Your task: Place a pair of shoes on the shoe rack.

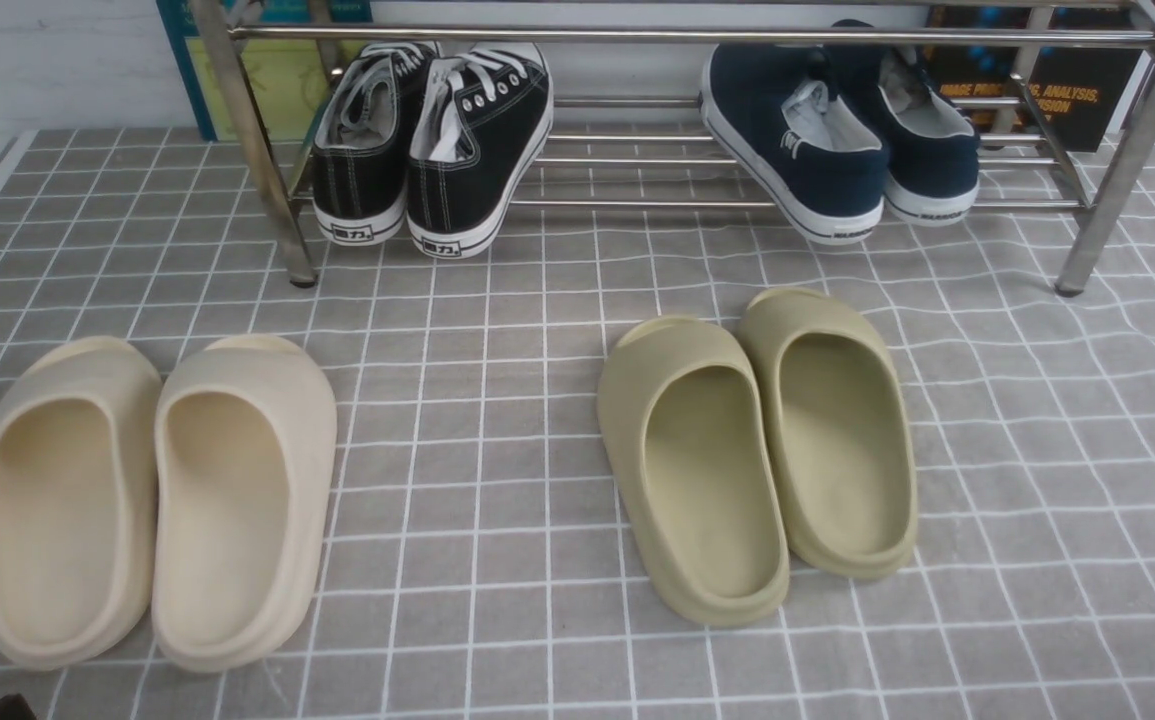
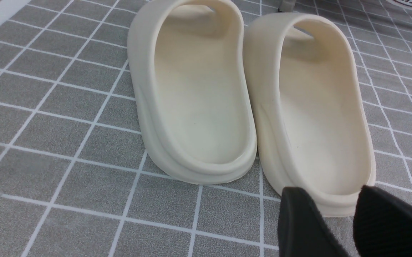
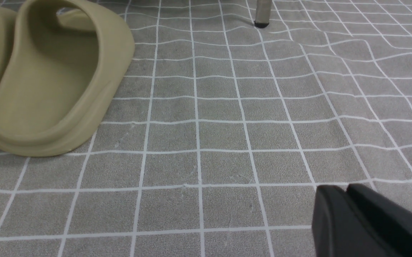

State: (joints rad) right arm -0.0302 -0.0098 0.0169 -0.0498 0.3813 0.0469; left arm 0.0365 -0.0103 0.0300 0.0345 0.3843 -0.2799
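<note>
Two navy shoes (image 1: 802,150) sit on the lower shelf of the shoe rack (image 1: 637,204), over on the robot's right side, heels facing the robot and hanging past the front bar. They lie close side by side, angled rather than square to the bars, with the toes partly behind the upper front rail. Left hand (image 2: 330,200): released, fingers apart, nothing between them, near the cream slides (image 1: 237,500). Right hand (image 3: 343,187): clenched, fingertips together, nothing visible in it, off beside the olive slides (image 1: 827,440). My read: placing is done or nearly so, and what's left is parking the arms. Do that with no contact: keep both hands back from the rack, lift clear of the slides before any sideways travel, go slowly. I wouldn't re-grip just to straighten the pair; a nudge at the overhanging heels could tip one off the front bar or push it into its mate. If a correction is really wanted, use the right hand, opened first, approach low from the heel side under the upper rail, push gently along the sole, then back straight out. Leave the black sneakers (image 1: 477,150) alone; they share that shelf, so any knock to the rack moves everything.
</note>
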